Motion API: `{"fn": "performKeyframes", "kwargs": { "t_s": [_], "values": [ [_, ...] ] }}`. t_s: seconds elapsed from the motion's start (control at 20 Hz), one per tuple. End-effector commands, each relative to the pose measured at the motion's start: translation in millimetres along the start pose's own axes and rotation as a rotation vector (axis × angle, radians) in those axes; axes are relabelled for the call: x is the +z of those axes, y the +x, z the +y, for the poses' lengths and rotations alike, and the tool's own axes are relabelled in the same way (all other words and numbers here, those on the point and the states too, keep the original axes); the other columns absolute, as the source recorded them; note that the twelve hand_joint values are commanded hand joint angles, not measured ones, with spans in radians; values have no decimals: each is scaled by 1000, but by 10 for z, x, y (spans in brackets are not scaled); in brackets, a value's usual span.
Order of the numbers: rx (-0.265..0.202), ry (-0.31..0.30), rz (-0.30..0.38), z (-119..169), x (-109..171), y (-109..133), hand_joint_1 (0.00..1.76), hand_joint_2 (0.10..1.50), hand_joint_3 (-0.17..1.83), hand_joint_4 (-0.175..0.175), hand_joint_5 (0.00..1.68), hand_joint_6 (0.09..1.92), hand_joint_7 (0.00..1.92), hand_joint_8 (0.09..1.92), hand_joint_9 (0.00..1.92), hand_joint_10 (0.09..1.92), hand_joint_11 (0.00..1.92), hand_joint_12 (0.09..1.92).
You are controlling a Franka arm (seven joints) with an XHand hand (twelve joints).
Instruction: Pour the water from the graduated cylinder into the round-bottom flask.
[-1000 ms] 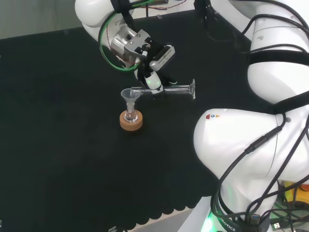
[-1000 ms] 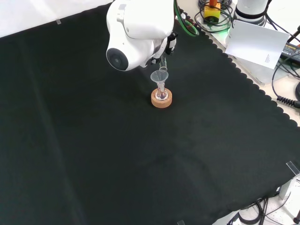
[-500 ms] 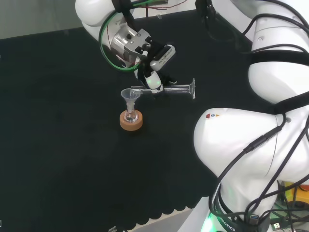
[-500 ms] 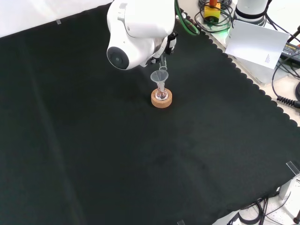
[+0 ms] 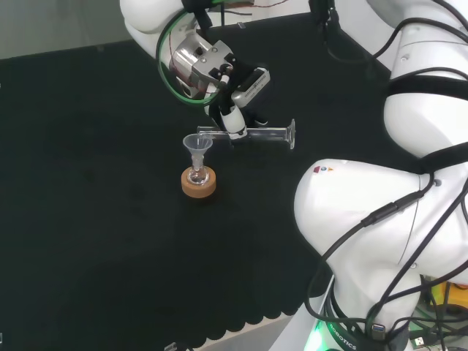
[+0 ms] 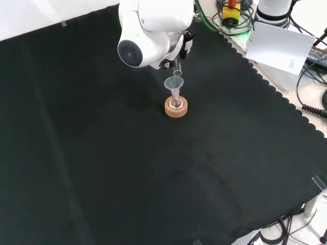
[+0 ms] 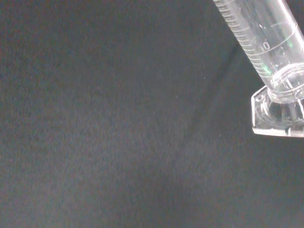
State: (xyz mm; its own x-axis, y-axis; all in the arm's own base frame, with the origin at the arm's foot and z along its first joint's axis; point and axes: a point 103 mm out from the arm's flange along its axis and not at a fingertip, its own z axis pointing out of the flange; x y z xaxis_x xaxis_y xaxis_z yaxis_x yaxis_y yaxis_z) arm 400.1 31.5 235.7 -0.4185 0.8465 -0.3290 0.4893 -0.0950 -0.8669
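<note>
Here the hand [image 5: 232, 110] is up above the black cloth [image 5: 88, 219], and its fingers are curled round a clear graduated cylinder [image 5: 252, 134]. In the head view the cylinder lies on its side, almost flat. Its foot points to the right, toward the big white arm links [image 5: 380, 219], and its open mouth points to the left. The mouth sits just over the rim of a small clear funnel [image 5: 197, 145].

The funnel stands upright in the neck of a little round-bottom flask [image 5: 196, 176]. The flask rests in a cork ring [image 5: 199, 184] on the cloth — the ring is a stand for it. How much water is in the flask is too hard to see.

In the front view, a big white link with a round grey cap [image 6: 148, 30] is in front of most of the hand. A bit of the dark fingers [image 6: 185, 45] peeks out beside it. Just below them the cylinder's mouth hangs over the funnel, and under that sit the flask and the cork ring.

Up close, in the wrist view, the cylinder's tube has small marks printed along it. Its flat clear foot [image 7: 278, 113] — with angled corners — hangs over the bare cloth.
</note>
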Motion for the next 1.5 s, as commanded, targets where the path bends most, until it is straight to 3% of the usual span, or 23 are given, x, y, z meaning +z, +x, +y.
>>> {"fn": "performKeyframes", "kwargs": {
  "t_s": [0.05, 0.35, 1.05, 1.3, 1.5],
  "values": [
    [-13, -88, 20, 23, 52, -47, 1140, 1159, -1, -175, 909, 1117, 1216, 364, 1373, 90, 1171, 819],
    [-45, -148, 58, 57, 93, -103, 1139, 1161, -1, -175, 906, 1121, 1217, 361, 1374, 87, 1171, 819],
    [-103, -204, 77, 99, 35, -103, 1138, 1163, 0, -175, 901, 1128, 1217, 355, 1373, 87, 1170, 818],
    [-110, -271, 77, 57, 35, -107, 1138, 1163, 0, -175, 900, 1129, 1217, 353, 1373, 87, 1169, 818],
    [-118, -346, 114, 41, 75, -161, 1138, 1163, 0, -175, 900, 1130, 1217, 352, 1374, 87, 1169, 818]
  ]
}}
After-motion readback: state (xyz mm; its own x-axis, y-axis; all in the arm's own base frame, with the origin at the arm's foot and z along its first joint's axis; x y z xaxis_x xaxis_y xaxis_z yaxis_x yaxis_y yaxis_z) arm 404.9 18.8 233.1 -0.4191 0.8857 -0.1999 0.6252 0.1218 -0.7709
